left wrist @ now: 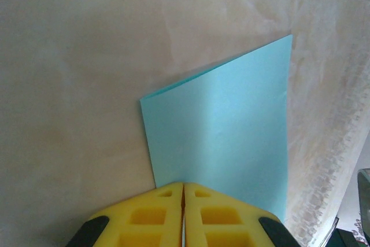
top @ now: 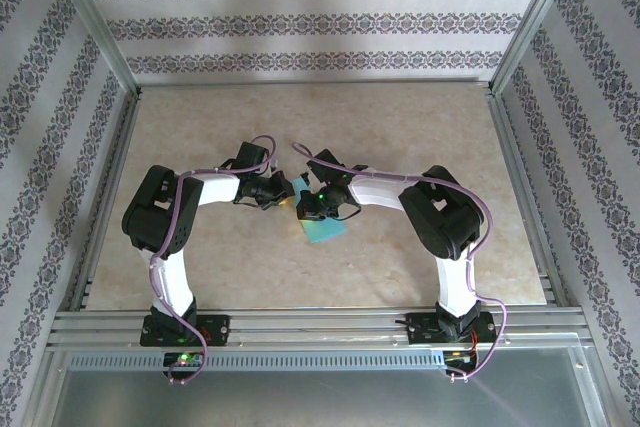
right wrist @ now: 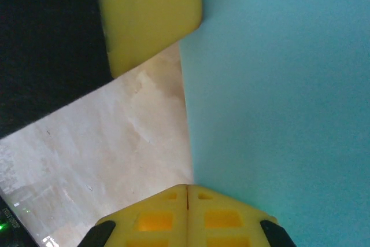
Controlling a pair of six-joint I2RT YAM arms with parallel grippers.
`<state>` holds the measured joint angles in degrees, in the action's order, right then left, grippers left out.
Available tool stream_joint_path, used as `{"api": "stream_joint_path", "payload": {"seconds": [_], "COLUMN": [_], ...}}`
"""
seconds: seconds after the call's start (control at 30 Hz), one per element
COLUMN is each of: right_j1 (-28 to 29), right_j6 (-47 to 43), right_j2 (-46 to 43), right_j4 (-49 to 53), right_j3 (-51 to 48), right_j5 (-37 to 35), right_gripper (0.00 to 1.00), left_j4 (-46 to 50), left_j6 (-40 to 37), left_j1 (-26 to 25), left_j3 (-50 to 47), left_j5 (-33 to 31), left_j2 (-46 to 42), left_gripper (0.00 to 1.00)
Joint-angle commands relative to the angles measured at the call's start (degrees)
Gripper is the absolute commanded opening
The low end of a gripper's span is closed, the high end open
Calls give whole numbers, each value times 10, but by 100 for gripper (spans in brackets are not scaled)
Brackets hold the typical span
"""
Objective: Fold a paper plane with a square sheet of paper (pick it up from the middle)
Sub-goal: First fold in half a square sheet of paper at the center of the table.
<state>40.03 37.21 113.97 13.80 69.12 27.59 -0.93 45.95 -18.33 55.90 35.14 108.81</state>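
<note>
The paper (top: 327, 227) is a light-blue sheet folded into a flat rectangle, not a pointed dart, and it lies on the table in the middle. In the left wrist view the paper (left wrist: 222, 131) stretches away from my left gripper (left wrist: 183, 184), whose yellow fingers are shut with their tips on its near edge. My right gripper (right wrist: 187, 187) is also shut, its tips on the left edge of the paper (right wrist: 277, 102). The left gripper's yellow finger (right wrist: 147, 18) sits farther along that same edge. From above, both grippers (top: 275, 192) (top: 318, 205) meet at the middle of the sheet's left edge.
The beige table (top: 420, 137) stretches out on all sides of the paper. Metal frame rails (top: 300, 322) run along the near edge and both sides. Patterned walls enclose the workspace.
</note>
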Motion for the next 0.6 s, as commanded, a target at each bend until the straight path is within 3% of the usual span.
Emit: {"api": "stream_joint_path", "payload": {"seconds": [0.0,0.57], "right_j1": [9,24], "right_j6": [2,-16], "right_j2": [16,-55], "right_j4": [1,37], "right_j3": [11,-84], "right_j5": [12,32], "right_gripper": [1,2], "left_j4": [24,68], "left_j6": [3,-6], "left_j1": [-2,-1], "left_j3": [4,13], "left_j5": [-35,-74], "left_j2": [19,27], "left_gripper": [9,8]}}
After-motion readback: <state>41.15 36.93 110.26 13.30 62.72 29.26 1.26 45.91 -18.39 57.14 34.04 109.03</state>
